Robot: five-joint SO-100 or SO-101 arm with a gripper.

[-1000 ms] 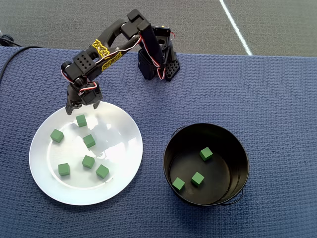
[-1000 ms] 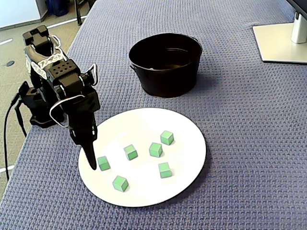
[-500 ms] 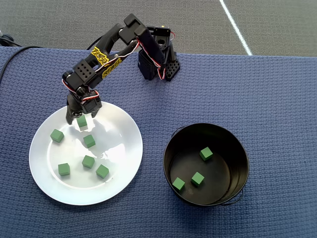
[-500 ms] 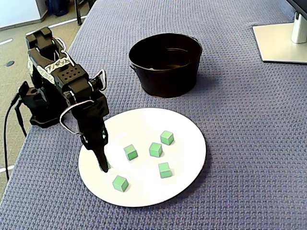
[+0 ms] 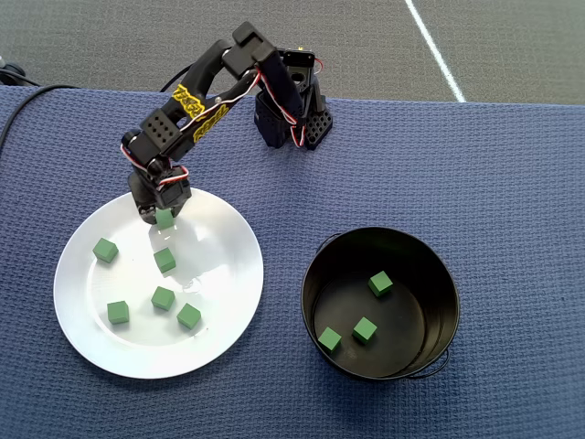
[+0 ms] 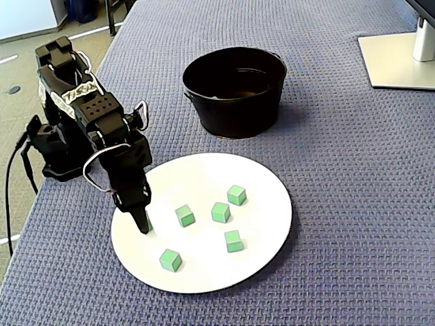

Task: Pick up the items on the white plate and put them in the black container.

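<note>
five loose green cubes lie on the white plate in the overhead view, toward the counter's left edge, and a sixth cube sits clenched in the tool at the plate's upper rim. half a second ago that cube was lower and further in on the plate; now it has come up with the arm. three more cubes rest inside the black container, well apart to the right, unchanged.

in the fixed view the tool points down over the plate's left edge, the gripped cube mostly hidden behind the finger. five cubes stay spread across the plate. the container stands beyond the plate's far rim, nothing between them. a grey monitor base occupies the counter's far right corner.
</note>
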